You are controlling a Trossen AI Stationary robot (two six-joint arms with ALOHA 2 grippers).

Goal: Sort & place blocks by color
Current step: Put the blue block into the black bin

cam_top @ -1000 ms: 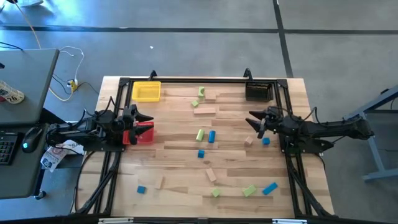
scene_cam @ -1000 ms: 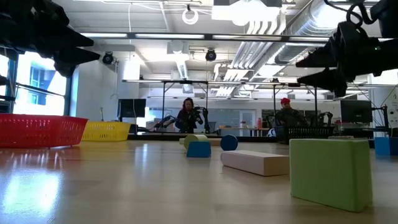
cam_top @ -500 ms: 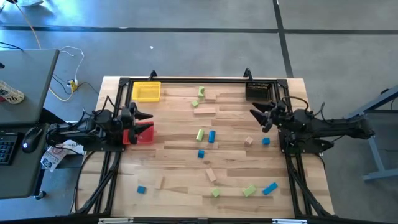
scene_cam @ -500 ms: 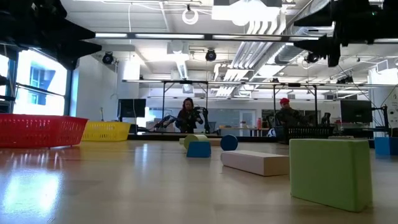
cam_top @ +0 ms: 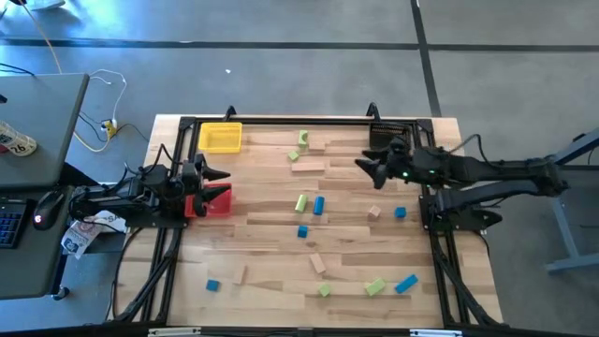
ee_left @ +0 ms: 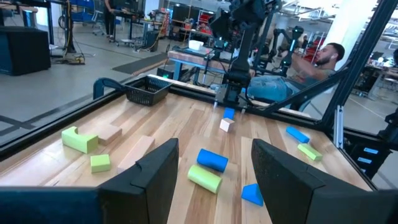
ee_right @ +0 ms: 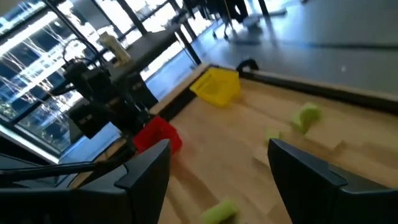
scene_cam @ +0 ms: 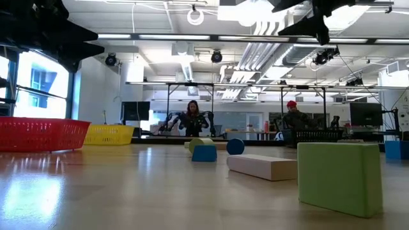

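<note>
While empty above scattered blocks (cam_top: 319, 205), both left gripper (cam_top: 217, 182) and right gripper (cam_top: 363, 165) agape.

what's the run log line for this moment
left gripper: open, empty, over red bin | right gripper: open, empty, raised near black bin | blocks: scattered on table

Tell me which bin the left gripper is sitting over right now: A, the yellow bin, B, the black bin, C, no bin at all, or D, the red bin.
D: in the high view the left gripper hangs over the red bin at the table's left edge, well clear of the yellow bin and the black bin.
</note>
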